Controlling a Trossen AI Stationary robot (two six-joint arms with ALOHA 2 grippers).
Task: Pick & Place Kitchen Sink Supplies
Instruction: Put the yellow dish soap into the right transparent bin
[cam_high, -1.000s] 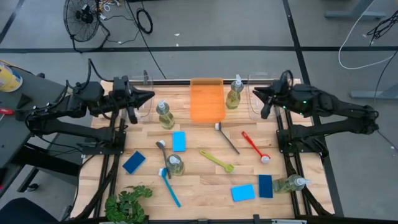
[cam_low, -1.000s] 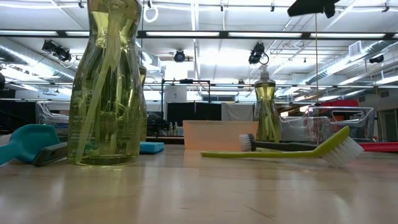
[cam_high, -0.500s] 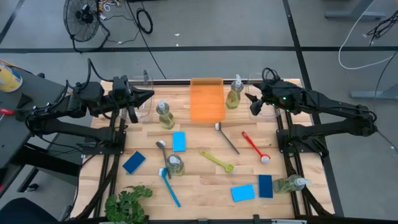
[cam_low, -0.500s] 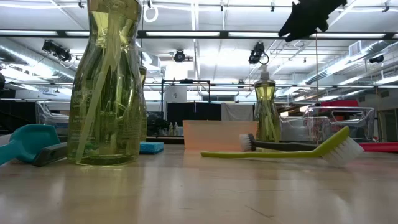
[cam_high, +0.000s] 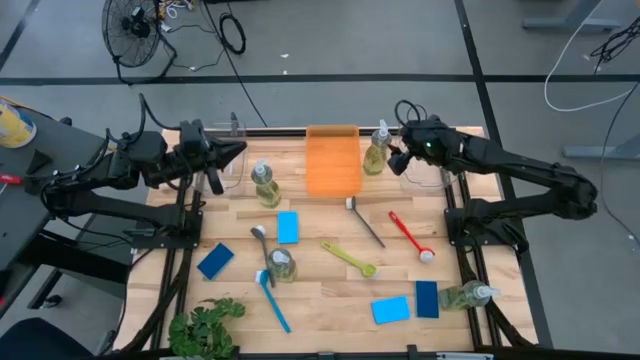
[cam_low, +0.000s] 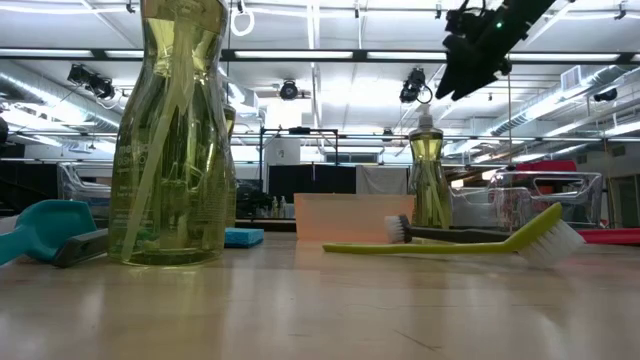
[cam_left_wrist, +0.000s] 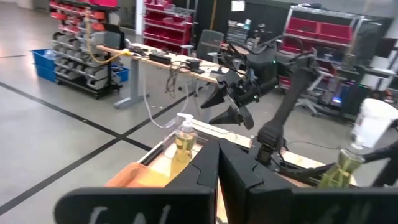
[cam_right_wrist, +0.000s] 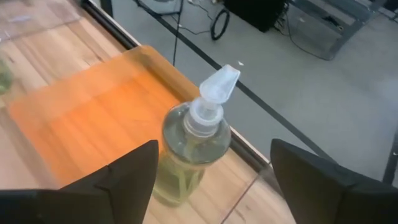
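High view: wooden desk (cam_high: 320, 300) with both arms reaching in from its left and right sides, the supplies scattered across it.
Right end effector (cam_high: 393, 158): fingers spread wide, empty — hanging above and just beside the pump bottle (cam_high: 377, 150) that stands next to the orange tray (cam_high: 332, 160); in the right wrist view that bottle (cam_right_wrist: 193, 149) sits between the two dark fingers (cam_right_wrist: 118, 177) but apart from both.
Low view: right end effector (cam_low: 462, 62) is up in the air, higher than the pump head of the far bottle (cam_low: 428, 180).
Left end effector (cam_high: 236, 152): fingers pressed together, holding nothing, over the far left of the desk near a clear bin (cam_high: 230, 170).
Other pump bottles: one (cam_high: 265, 185) left of the tray, one (cam_high: 281, 264) mid-desk, one (cam_high: 467, 294) standing upright near the right edge.
Sponges: light blue (cam_high: 288, 227) near the centre, dark blue (cam_high: 215, 260) to the left, a light blue (cam_high: 391, 309) and dark blue (cam_high: 427, 298) pair side by side at the near right.
Brushes: black (cam_high: 366, 222) and red (cam_high: 410, 236) right of centre, yellow-green (cam_high: 349, 258) between them and the mid-desk bottle, blue (cam_high: 272, 300) just beside that bottle.
Plant (cam_high: 205, 328): near left corner — well apart from both arms.
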